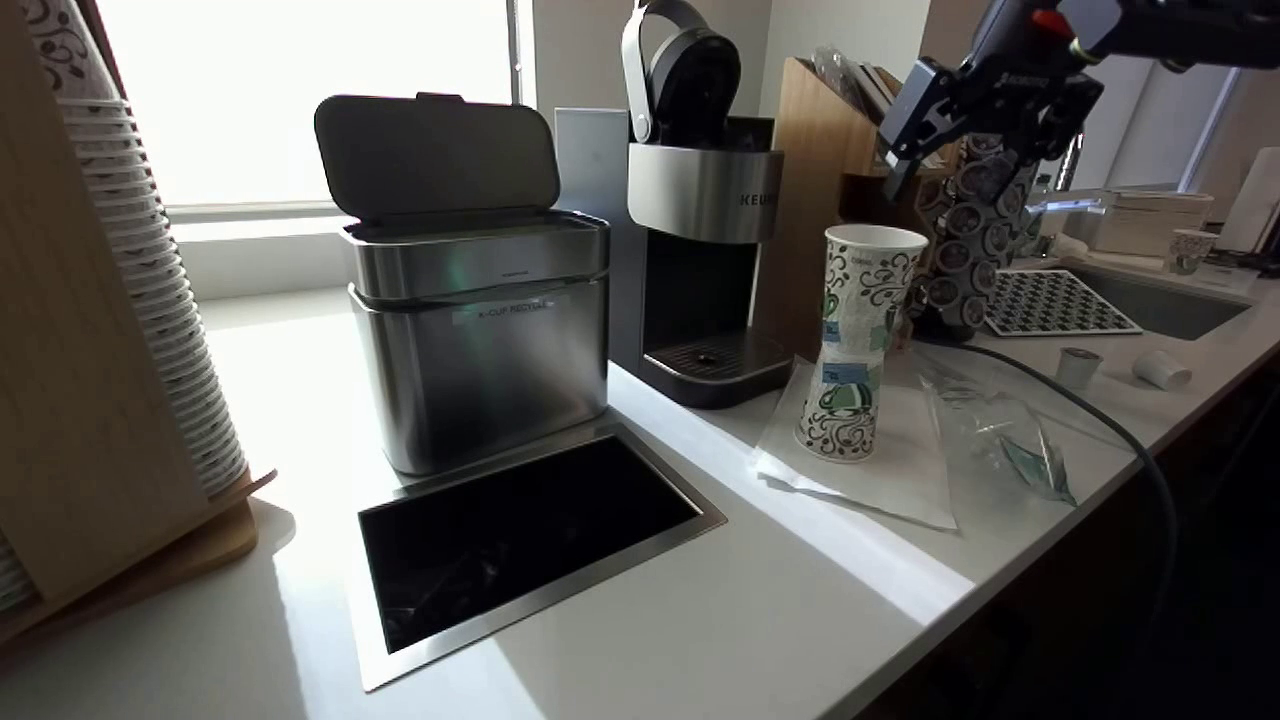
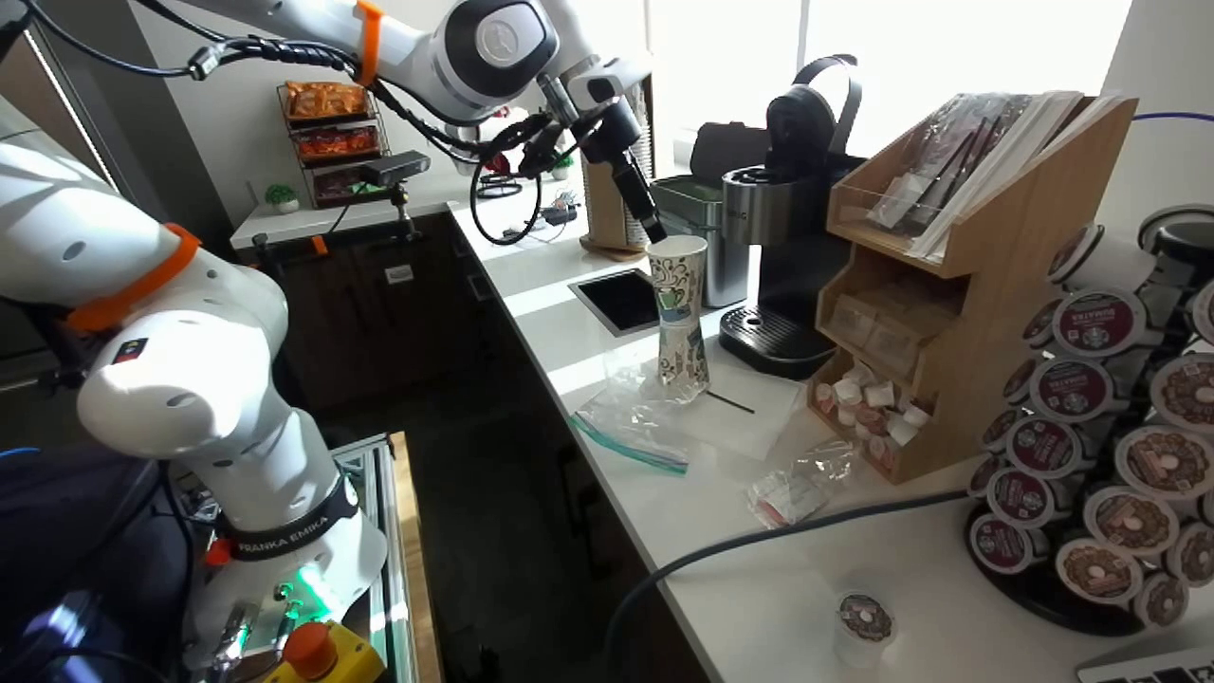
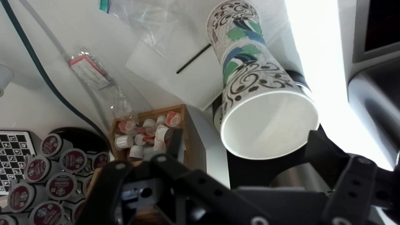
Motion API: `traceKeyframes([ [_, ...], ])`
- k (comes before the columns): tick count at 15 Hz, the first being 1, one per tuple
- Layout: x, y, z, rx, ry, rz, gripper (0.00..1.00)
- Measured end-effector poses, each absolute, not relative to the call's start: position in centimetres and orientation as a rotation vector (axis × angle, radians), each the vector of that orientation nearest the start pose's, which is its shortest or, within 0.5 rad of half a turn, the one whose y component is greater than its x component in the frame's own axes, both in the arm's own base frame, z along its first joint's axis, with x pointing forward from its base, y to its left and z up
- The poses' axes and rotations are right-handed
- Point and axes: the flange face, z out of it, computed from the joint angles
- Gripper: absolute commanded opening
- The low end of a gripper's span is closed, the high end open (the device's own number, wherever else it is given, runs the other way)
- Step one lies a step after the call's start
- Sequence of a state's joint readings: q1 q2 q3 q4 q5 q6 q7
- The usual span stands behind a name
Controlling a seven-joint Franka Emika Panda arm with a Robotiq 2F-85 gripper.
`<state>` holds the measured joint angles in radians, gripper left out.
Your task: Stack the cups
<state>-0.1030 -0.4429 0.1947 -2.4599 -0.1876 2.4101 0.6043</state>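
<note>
Counter (image 1: 640,620) part sunlit; on white sheet (image 1: 910,460), upturned lower cup (image 1: 842,415) bore upright upper cup (image 1: 866,290), base to base. Fingers (image 3: 326,156) stood wide, empty, near upper cup. Judged risk: any sideways brush could topple it off narrow base.

Below my gripper (image 3: 245,138), an upright cup (image 1: 867,290) sits on an upturned cup (image 1: 841,412), on paper (image 1: 905,490) before the brewer (image 1: 703,195).

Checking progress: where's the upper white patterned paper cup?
In an exterior view, the upper cup stands on the lower cup, right of the silver-black coffee maker.
</note>
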Motion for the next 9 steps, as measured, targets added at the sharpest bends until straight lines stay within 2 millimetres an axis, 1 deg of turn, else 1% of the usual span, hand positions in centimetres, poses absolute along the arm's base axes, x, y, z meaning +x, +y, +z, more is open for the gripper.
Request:
traceKeyframes([
  [4, 44.3, 4.1, 47.9, -3.107, 0.636, -0.653, 1.0],
  [9, 45.0, 3.8, 47.0, -3.096, 0.637, -0.655, 1.0],
])
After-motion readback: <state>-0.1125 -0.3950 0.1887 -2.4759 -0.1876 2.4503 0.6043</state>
